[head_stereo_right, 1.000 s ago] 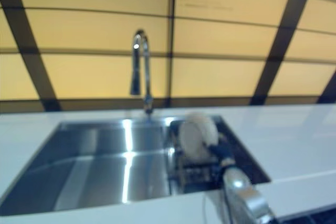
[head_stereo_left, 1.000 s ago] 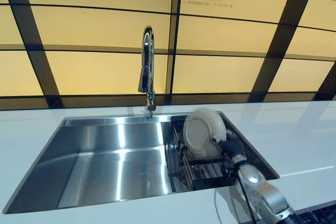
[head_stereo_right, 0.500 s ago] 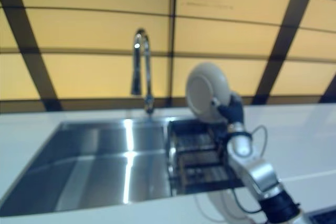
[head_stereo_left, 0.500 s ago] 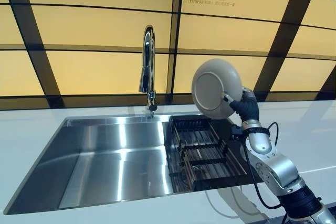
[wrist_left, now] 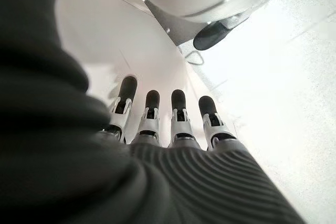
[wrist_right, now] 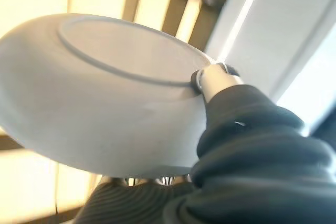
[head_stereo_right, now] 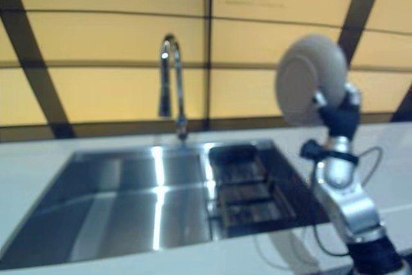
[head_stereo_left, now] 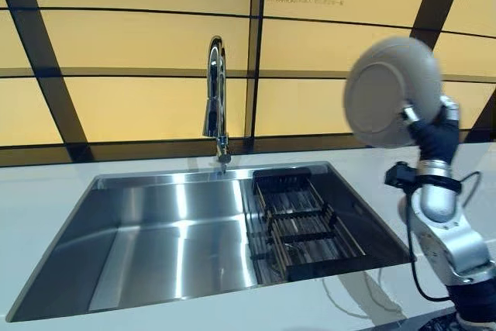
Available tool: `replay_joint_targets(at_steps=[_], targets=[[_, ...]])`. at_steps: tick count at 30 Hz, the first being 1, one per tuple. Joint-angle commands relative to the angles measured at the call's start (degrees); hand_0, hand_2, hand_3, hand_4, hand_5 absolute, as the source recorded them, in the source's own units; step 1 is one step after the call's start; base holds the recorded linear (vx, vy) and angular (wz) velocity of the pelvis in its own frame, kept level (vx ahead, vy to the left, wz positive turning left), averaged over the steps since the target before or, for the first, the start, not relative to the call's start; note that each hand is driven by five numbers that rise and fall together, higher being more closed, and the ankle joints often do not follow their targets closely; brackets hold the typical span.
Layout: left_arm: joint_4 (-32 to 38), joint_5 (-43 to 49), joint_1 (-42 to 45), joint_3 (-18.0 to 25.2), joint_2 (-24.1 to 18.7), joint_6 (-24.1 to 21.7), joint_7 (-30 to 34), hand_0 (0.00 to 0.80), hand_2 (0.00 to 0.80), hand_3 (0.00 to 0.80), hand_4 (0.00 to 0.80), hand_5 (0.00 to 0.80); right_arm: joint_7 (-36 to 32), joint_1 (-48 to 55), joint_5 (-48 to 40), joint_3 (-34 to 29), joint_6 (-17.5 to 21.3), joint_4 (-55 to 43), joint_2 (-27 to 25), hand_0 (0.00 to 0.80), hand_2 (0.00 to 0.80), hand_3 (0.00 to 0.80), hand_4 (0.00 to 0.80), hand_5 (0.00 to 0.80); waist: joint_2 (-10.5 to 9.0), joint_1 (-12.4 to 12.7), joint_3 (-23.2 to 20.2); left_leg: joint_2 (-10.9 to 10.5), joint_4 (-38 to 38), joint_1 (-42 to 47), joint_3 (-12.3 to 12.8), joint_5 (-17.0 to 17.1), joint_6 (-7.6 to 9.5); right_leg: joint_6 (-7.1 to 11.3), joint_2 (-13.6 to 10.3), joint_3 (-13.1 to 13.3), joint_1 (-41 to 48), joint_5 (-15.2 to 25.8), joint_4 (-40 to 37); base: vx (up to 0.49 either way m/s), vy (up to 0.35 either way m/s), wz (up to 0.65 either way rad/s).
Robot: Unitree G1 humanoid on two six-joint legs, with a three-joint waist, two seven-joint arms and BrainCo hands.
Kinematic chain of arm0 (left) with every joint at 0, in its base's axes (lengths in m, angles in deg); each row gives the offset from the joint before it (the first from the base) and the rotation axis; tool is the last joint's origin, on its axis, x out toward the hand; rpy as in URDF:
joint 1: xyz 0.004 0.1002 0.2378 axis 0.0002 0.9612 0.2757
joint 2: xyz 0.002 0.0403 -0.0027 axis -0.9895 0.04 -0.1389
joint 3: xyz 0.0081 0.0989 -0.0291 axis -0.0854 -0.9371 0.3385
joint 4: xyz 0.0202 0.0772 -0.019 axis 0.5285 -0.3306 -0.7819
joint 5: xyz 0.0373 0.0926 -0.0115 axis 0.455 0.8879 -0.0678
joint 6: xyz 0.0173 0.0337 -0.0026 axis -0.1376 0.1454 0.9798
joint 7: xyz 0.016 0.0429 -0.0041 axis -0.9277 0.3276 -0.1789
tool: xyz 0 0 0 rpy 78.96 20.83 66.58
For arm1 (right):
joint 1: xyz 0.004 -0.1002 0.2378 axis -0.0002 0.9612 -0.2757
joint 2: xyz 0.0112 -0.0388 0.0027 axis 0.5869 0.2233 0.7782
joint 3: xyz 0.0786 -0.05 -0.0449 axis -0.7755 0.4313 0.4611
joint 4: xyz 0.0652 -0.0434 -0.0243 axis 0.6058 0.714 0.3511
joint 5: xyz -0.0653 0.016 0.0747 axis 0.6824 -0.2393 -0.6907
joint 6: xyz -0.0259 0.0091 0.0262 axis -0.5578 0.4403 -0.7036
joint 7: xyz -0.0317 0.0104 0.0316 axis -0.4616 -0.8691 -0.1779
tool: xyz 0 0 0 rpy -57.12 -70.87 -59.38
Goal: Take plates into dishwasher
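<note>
A pale grey plate (head_stereo_left: 387,91) is held up on edge, high above the counter to the right of the sink, its underside turned toward me. My right hand (head_stereo_left: 435,134) is shut on its rim, with the thumb (wrist_right: 212,80) pressed on the plate's (wrist_right: 100,103) underside. The black dish rack (head_stereo_left: 298,222) in the right part of the sink holds no plate. My left hand (wrist_left: 163,119) shows only in its wrist view, fingers straight, holding nothing.
A steel sink (head_stereo_left: 167,230) is sunk into a white counter (head_stereo_left: 46,184), with a chrome tap (head_stereo_left: 217,98) behind it. Yellow wall panels with dark strips (head_stereo_left: 139,36) rise behind the counter.
My right hand lifted the plate out of the dish rack, raised it, then carried it up and to the right, clear of the sink.
</note>
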Motion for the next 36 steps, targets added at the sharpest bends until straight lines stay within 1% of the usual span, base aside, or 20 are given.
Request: replay_joint_targets(at_steps=[1, 3, 4, 6, 7, 8, 9, 10, 11, 14, 17, 18, 19, 22, 24, 26, 27, 29, 31, 36], targets=[[-2.46, 2.71, -1.68, -0.07, -2.17, -1.24, -0.02, 0.0, 0.0, 0.0, 0.0, 0.0, 4.85, 1.19, 0.39, -9.94, 8.24, -4.38, -2.38, 0.8, 0.8, 0.8, 0.8, 0.8, -1.33, -1.91, 0.75, -1.35, 2.95, -3.43, 2.33, -4.78, 5.28, 7.98, -2.53, 2.63, -0.7, -4.18, 10.45, 0.013, 0.025, -0.4], [-2.68, 4.16, -1.17, -0.03, -2.43, -1.08, 0.36, 0.0, 0.0, 0.0, 0.0, 0.0, 5.4, 3.14, 0.22, -12.09, 8.8, -4.37, -2.79, 0.8, 0.8, 0.8, 0.8, 0.8, -1.66, -2.5, 0.95, -1.32, 2.85, -3.15, 3.2, -4.89, 5.12, 8.41, -2.56, 2.71, -1.3, -2.85, 9.61, 0.024, 0.012, -0.35], [-2.74, 4.26, -0.48, -0.42, -2.73, -1.22, 0.15, 0.0, 0.0, 0.0, 0.0, 0.0, 5.35, 4.45, 0.13, -13.36, 8.67, -4.51, -2.73, 0.8, 0.8, 0.8, 0.8, 0.8, -2.03, -3.33, 1.14, -1.32, 2.54, -2.64, 4.18, -4.93, 4.79, 8.98, -2.49, 2.44, -2.27, -1.01, 8.53, 0.015, 0.006, -0.38], [-2.9, 5.45, -0.07, -0.44, -3.02, -1.11, 0.11, 0.0, 0.0, 0.0, 0.0, 0.0, 4.22, 6.82, -0.93, -14.84, 8.99, -4.06, -2.48, 0.8, 0.8, 0.8, 0.8, 0.8, -2.18, -4.67, 1.74, -1.02, 1.81, -2.03, 5.76, -4.58, 4.53, 9.41, -1.78, 2.14, -4.2, 0.35, 7.77, -0.04, 0.008, -0.67], [-2.98, 4.08, -0.12, -0.58, -3.35, -0.73, -0.43, 0.0, 0.0, 0.0, 0.0, 0.0, 2.09, 8.58, -2.37, -15.59, 9.92, -3.87, -2.32, 0.8, 0.8, 0.8, 0.8, 0.8, -2.17, -5.2, 2.21, -0.46, 1.26, -1.52, 7.65, -4.17, 4.34, 9.58, -2.15, 0.24, -5.56, 1.48, 8.35, -0.088, 0.004, -0.66], [-3.02, 4.12, -0.15, -0.52, -3.41, -0.65, -0.46, 0.0, 0.0, 0.0, 0.0, 0.0, 1.7, 8.82, -2.44, -15.69, 9.82, -3.81, -2.28, 0.8, 0.8, 0.8, 0.8, 0.8, -2.18, -5.26, 2.24, -0.37, 1.18, -1.51, 8.04, -4.06, 4.31, 9.61, -2.26, -0.11, -5.83, 1.64, 8.48, -0.153, 0.004, -0.69], [-3.5, 2.49, -0.36, 0.01, -3.7, -0.43, -0.9, 0.0, 0.0, 0.0, 0.0, 0.0, -0.51, 9.99, -3.64, -15.6, 10.81, -3.28, -2.23, 0.8, 0.8, 0.8, 0.8, 0.8, -2.02, -5.92, 2.72, 0.39, 0.72, -0.92, 10.54, -3.97, 4.26, 9.9, -3.24, -2.42, -6.17, 1.82, 9.66, -0.187, -0.017, -0.88], [-3.92, 1.63, -0.84, 0.52, -4.06, -0.39, -1.05, 0.0, 0.0, 0.0, 0.0, 0.0, -2.09, 10.96, -4.46, -15.57, 11.0, -2.86, -2.29, 0.8, 0.8, 0.8, 0.8, 0.8, -1.94, -6.33, 2.66, 0.91, 0.53, -1.08, 12.38, -3.65, 4.34, 9.85, -4.01, -3.12, -6.1, 1.66, 10.37, -0.181, -0.018, -0.96], [-3.96, 1.77, -0.9, 0.55, -4.08, -0.4, -1.01, 0.0, 0.0, 0.0, 0.0, 0.0, -2.19, 11.06, -4.56, -15.61, 11.03, -2.78, -2.3, 0.8, 0.8, 0.8, 0.8, 0.8, -1.93, -6.3, 2.66, 0.95, 0.53, -1.06, 12.55, -3.67, 4.36, 9.85, -4.06, -3.11, -6.09, 1.58, 10.49, -0.19, -0.065, -1.04], [-4.2, 1.27, -2.57, 0.72, -5.01, -0.74, -0.63, 0.0, 0.0, 0.0, 0.0, 0.0, -5.4, 13.54, -7.42, -15.91, 12.12, -0.64, -2.59, 0.8, 0.8, 0.8, 0.8, 0.8, -1.63, -7.07, 2.06, 2.27, 0.56, -2.11, 15.5, -3.07, 4.4, 9.46, -6.27, -3.41, -4.04, 0.57, 11.66, -0.173, -0.107, -0.82], [-3.72, -0.29, -3.91, 0.38, -5.33, -1.2, -0.43, 0.0, 0.0, 0.0, 0.0, 0.0, -7.72, 14.55, -7.83, -16.05, 12.46, 0.77, -2.02, 0.8, 0.8, 0.8, 0.8, 0.8, -1.31, -6.94, 1.36, 3.49, 0.38, -2.65, 17.84, -2.65, 3.89, 9.41, -7.84, -4.58, -1.3, -0.49, 10.77, -0.163, -0.165, -0.55], [-3.56, -0.33, -4.34, 0.51, -5.34, -1.59, -0.32, 0.0, 0.0, 0.0, 0.0, 0.0, -8.18, 15.06, -8.16, -16.06, 12.24, 0.84, -1.74, 0.8, 0.8, 0.8, 0.8, 0.8, -1.19, -6.83, 0.95, 4.06, 0.29, -3.06, 18.6, -2.35, 3.49, 9.47, -8.07, -5.02, 0.3, -1.78, 9.86, -0.075, -0.21, -0.67], [-3.47, -0.41, -4.58, 0.27, -5.3, -1.73, -0.34, 0.0, 0.0, 0.0, 0.0, 0.0, -8.66, 15.45, -8.49, -16.05, 11.99, 0.96, -1.6, 0.8, 0.8, 0.8, 0.8, 0.8, -0.94, -6.72, 0.37, 4.24, 0.29, -2.88, 17.92, -3.51, 3.09, 10.05, -8.0, -4.74, 2.08, -3.76, 8.83, -0.07, -0.249, -0.91], [-2.86, -0.34, -5.04, 0.04, -5.19, -1.86, -0.95, 0.0, 0.0, 0.0, 0.0, 0.0, -9.8, 15.56, -8.9, -15.04, 11.72, 1.28, -0.46, 0.8, 0.8, 0.8, 0.8, 0.8, -0.95, -6.08, -0.35, 5.3, 0.28, -3.93, 19.42, -2.5, 1.84, 9.8, -6.56, -6.61, 4.43, -6.47, 4.39, -0.142, -0.337, -0.82], [-2.65, 0.13, -5.33, 0.2, -4.9, -1.77, -1.22, 0.0, 0.0, 0.0, 0.0, 0.0, -9.63, 15.11, -8.76, -13.95, 10.94, 0.98, -0.08, 0.8, 0.8, 0.8, 0.8, 0.8, -0.9, -5.74, -0.64, 5.69, 0.32, -4.6, 19.5, -1.87, 1.13, 9.49, -5.49, -7.19, 5.29, -6.92, 2.05, -0.154, -0.377, -0.47], [-2.52, 0.37, -5.43, 0.07, -4.45, -2.19, -1.15, 0.0, 0.0, 0.0, 0.0, 0.0, -9.43, 14.56, -8.17, -13.06, 9.53, 0.67, -0.17, 0.8, 0.8, 0.8, 0.8, 0.8, -0.62, -5.66, -0.76, 6.04, 0.31, -5.01, 18.97, -1.17, 0.24, 8.78, -4.5, -7.09, 5.71, -7.15, 1.02, -0.162, -0.322, -0.26], [-2.26, 0.69, -5.34, 0.04, -3.96, -2.88, -0.88, 0.0, 0.0, 0.0, 0.0, 0.0, -9.14, 13.62, -7.39, -12.3, 8.33, 0.48, -0.45, 0.8, 0.8, 0.8, 0.8, 0.8, -0.54, -5.71, -0.54, 6.46, 0.16, -5.65, 19.67, 0.77, 0.02, 7.53, -3.8, -7.14, 5.16, -6.8, 1.07, -0.192, -0.298, -0.08], [-1.72, 1.31, -5.31, -1.2, -2.29, -4.73, -0.6, 0.0, 0.0, 0.0, 0.0, 0.0, -10.85, 11.64, -5.72, -10.14, 5.55, 1.5, -0.74, 0.8, 0.8, 0.8, 0.8, 0.8, -0.11, -5.91, -0.53, 6.81, 0.16, -6.05, 18.93, 1.7, -1.01, 5.98, -2.66, -6.83, 5.64, -7.3, 0.28, -0.158, -0.289, -0.05], [-0.56, 1.09, -5.29, -1.69, -1.19, -4.89, -0.37, 0.0, 0.0, 0.0, 0.0, 0.0, -12.19, 10.31, -4.68, -8.63, 3.18, 2.45, -1.2, 0.8, 0.8, 0.8, 0.8, 0.8, 0.2, -5.87, -0.37, 7.05, 0.16, -6.42, 18.57, 2.38, -1.64, 5.03, -1.97, -6.88, 6.18, -7.71, -0.29, -0.097, -0.174, -0.04], [0.12, 1.64, -5.79, -2.94, 0.1, -4.77, -0.21, 0.0, 0.0, 0.0, 0.0, 0.0, -14.84, 8.49, -1.76, -6.38, 1.4, 5.36, -2.02, 0.8, 0.8, 0.8, 0.8, 0.8, 0.86, -6.01, -0.18, 7.79, 0.16, -7.34, 18.27, 3.67, -2.65, 3.94, -1.08, -7.47, 6.51, -8.21, -0.65, -0.081, -0.127, 0.04]])
